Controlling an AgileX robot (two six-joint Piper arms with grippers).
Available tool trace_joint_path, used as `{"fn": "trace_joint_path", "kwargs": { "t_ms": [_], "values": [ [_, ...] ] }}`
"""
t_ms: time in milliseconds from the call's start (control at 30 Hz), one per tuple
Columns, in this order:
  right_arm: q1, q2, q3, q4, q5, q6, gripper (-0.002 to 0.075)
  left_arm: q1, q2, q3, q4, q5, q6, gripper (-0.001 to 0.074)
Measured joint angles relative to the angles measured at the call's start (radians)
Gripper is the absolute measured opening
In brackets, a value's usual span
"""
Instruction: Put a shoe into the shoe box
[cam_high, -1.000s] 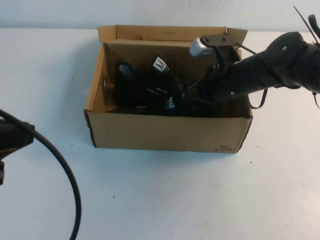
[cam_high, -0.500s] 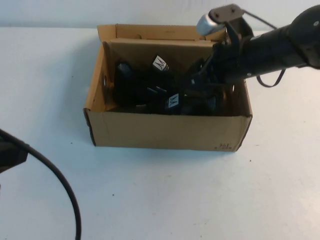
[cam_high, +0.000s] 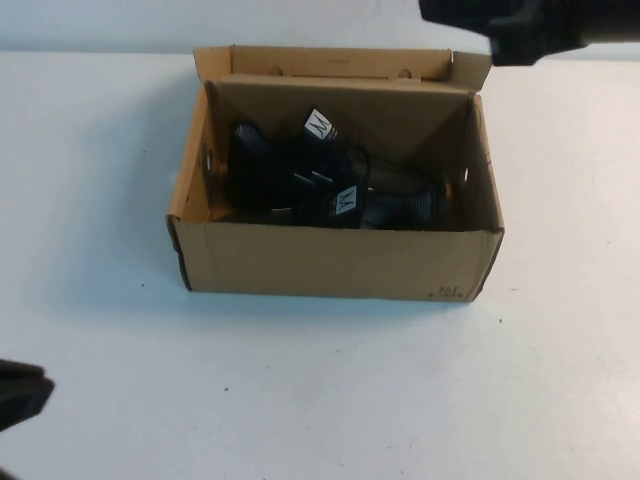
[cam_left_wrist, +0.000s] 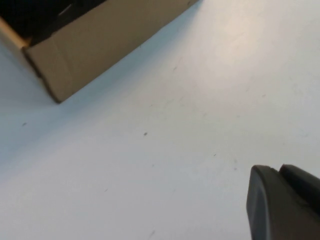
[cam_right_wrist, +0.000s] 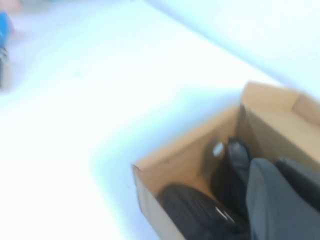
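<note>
**Two shoes in the box, right arm up and away**

Two black shoes now lie inside the shoe box (cam_high: 335, 262), and the right arm, which a second ago reached deep into the open carton, has lifted clear. In the high view only a dark piece of it shows at the upper right edge, above and behind the box's back flap. The shoe (cam_high: 385, 208) sits toward the near wall with its white tongue tag facing up; the other shoe (cam_high: 275, 165) lies just behind it and to the left, the two touching or nearly so.

The right end effector (cam_right_wrist: 277, 200) hangs above the box's interior in its own wrist view. Its fingers, spread half a second ago, have snapped together and hold nothing. That points to a release already made: the shoe stayed down when the arm rose.

The left end effector (cam_left_wrist: 285, 202) is closed and empty, hovering well above the bare white counter (cam_high: 330, 390) on the near left, well apart from the box. In the high view it has slid almost out of sight at the lower left corner.

Judged from how things lie, the placing looks done. The lid flap stands open, and nothing remains on the counter beside the box.
</note>
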Motion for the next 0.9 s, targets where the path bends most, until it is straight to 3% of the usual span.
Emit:
{"fn": "trace_joint_path", "kwargs": {
  "t_ms": [233, 367, 633, 900],
  "values": [
    [0.000, -0.227, 0.129, -0.200, -0.055, 0.205, -0.0015, -0.015, -0.169, 0.000, 0.415, -0.007, -0.366, -0.0001],
    [0.000, -0.371, 0.279, -0.393, -0.131, 0.339, -0.0015, -0.015, -0.227, 0.018, 0.566, -0.154, -0.565, -0.0001],
    [0.000, -0.626, 0.584, -0.478, -0.273, 0.443, -0.0016, -0.015, -0.240, 0.177, 0.362, -0.455, -0.601, -0.0001],
    [0.000, -0.904, 0.902, -0.478, -0.462, 0.519, -0.0016, -0.015, -0.240, 0.279, 0.212, -0.519, -0.515, -0.0001]
  ]
}}
